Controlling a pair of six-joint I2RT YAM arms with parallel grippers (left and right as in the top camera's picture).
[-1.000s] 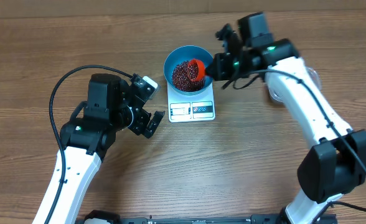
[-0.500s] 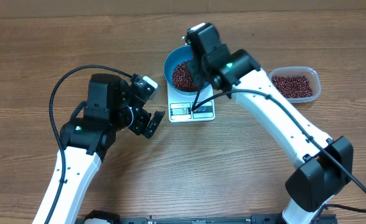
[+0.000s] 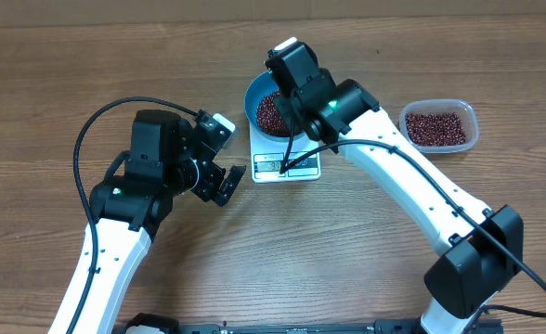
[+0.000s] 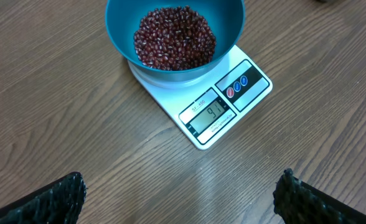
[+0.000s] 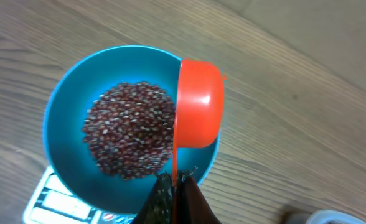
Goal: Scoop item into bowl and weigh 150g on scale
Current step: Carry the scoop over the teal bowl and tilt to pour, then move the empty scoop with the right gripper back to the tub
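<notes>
Now, just left of the table's (image 3: 50,74) middle, the left claw (image 3: 228,153) hangs released beside the scale (image 4: 170,99), whose display seems to read 91. Beans (image 4: 173,37) heap in the bowl (image 4: 119,31) on it. The right claw (image 5: 173,183), clenched on the scoop's (image 5: 198,102) handle, has swung in over the bowl and tipped the scoop sideways, apparently emptied. More scoops from the tub (image 3: 405,125), nearer the right edge, look needed.

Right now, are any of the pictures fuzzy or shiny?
Left wrist view: sharp, the scale numbers readable, a pale shine on the table below it. Right wrist view: the wood looks smeared, bowl and scoop a bit soft. Overhead view: clear and evenly lit.
</notes>
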